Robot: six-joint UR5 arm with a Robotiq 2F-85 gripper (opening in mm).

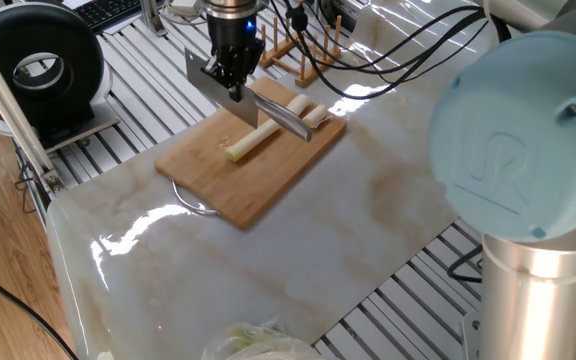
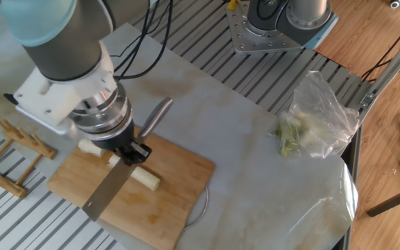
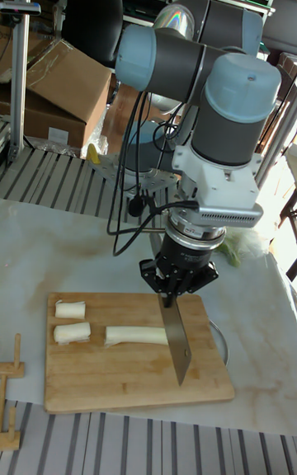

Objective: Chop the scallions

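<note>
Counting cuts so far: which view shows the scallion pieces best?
Tall fixed view: the scallions lie unblocked on the board, one long piece and two short chunks. In one fixed view the knife crosses them. In the other, the arm hides some.

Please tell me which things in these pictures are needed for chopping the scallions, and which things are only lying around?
Needed for the job:
- scallions, one long piece and two short chunks
- knife, held in the end effector
- cutting board

Only lying around:
- leafy bundle in clear plastic
- wooden rack
- black round device
</note>
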